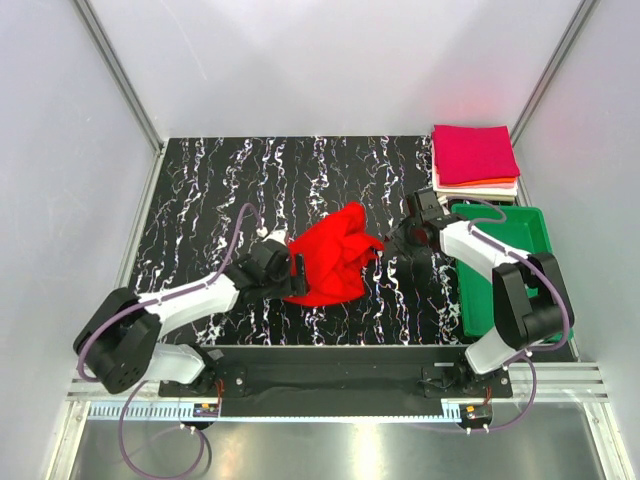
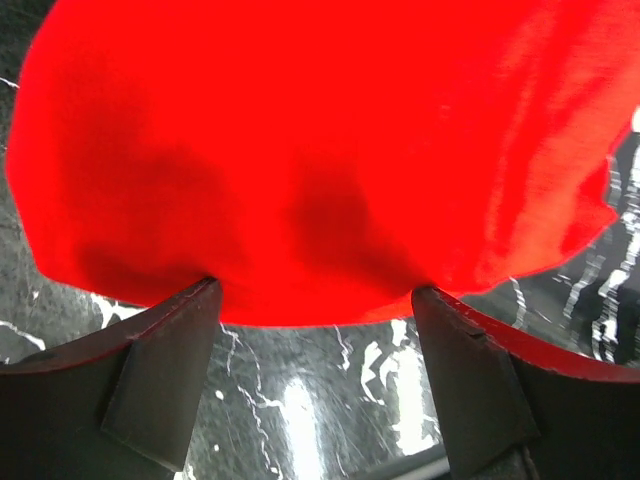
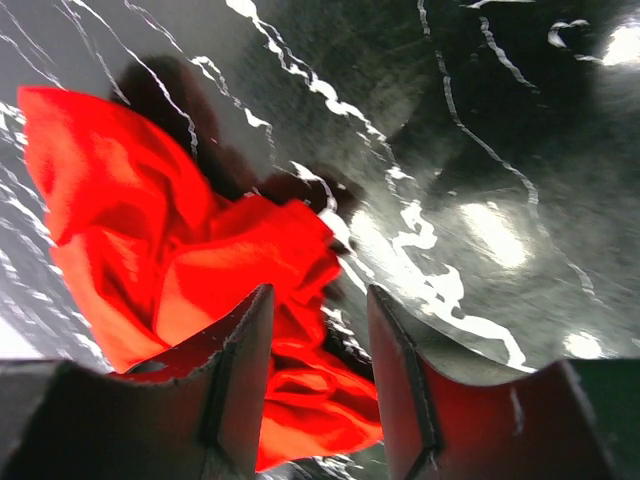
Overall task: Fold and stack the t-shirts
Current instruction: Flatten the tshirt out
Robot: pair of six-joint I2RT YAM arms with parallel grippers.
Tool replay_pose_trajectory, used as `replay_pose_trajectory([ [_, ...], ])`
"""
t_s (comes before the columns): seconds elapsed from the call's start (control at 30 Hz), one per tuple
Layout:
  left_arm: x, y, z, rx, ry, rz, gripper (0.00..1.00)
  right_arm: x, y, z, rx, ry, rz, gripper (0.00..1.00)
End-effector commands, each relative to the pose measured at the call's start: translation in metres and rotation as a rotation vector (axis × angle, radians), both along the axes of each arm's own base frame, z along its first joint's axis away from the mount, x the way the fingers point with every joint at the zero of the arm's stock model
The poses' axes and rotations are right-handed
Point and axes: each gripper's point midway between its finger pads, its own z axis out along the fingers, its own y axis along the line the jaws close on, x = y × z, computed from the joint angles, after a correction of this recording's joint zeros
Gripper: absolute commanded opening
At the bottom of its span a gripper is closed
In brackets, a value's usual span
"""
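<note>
A bright red t-shirt lies crumpled in a heap in the middle of the black marbled table. My left gripper is at the heap's left edge. In the left wrist view its jaws stand wide apart, and the red cloth reaches just to the fingertips. My right gripper is at the heap's right side, open, with a twisted tip of the red shirt lying below and between its fingers. Neither gripper pinches cloth. Folded t-shirts are stacked at the back right, magenta on top, orange and white beneath.
A green plastic tray stands at the right edge of the table, just in front of the stack and under the right arm. White walls and metal posts close in the table on three sides.
</note>
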Motion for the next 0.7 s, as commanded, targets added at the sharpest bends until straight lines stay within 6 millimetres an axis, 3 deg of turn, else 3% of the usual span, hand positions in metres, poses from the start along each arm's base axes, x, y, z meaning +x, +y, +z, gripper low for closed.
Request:
replay_pose_trajectory([
  [0.0, 0.019, -0.008, 0.002, -0.023, -0.069, 0.03, 0.81, 0.019, 0.009, 0.004, 0.086, -0.047, -0.086, 0.5],
  [0.03, 0.02, -0.008, 0.0, -0.02, -0.069, 0.031, 0.78, 0.018, 0.01, 0.001, 0.099, -0.036, -0.106, 0.5],
  [0.13, 0.022, -0.006, -0.003, -0.002, -0.07, 0.034, 0.57, 0.016, 0.009, -0.009, 0.121, -0.017, -0.154, 0.51],
  [0.17, 0.023, -0.005, -0.003, 0.008, -0.074, 0.035, 0.45, 0.016, 0.009, -0.012, 0.12, -0.012, -0.165, 0.51],
  [0.37, 0.026, -0.005, 0.0, 0.024, -0.082, 0.019, 0.16, 0.018, 0.023, -0.037, 0.198, 0.039, -0.169, 0.52],
  [0.43, 0.025, -0.006, -0.001, 0.024, -0.074, 0.01, 0.01, 0.019, 0.028, -0.045, 0.213, 0.053, -0.163, 0.51],
  [0.57, 0.025, -0.01, 0.001, 0.016, -0.071, -0.004, 0.0, 0.019, 0.029, -0.053, 0.217, 0.062, -0.167, 0.42],
  [0.6, 0.026, -0.01, 0.005, 0.012, -0.079, 0.0, 0.0, 0.021, 0.028, -0.053, 0.21, 0.057, -0.167, 0.3],
  [0.67, 0.029, -0.009, 0.01, 0.01, -0.09, 0.005, 0.0, 0.026, 0.024, -0.048, 0.184, 0.022, -0.157, 0.17],
])
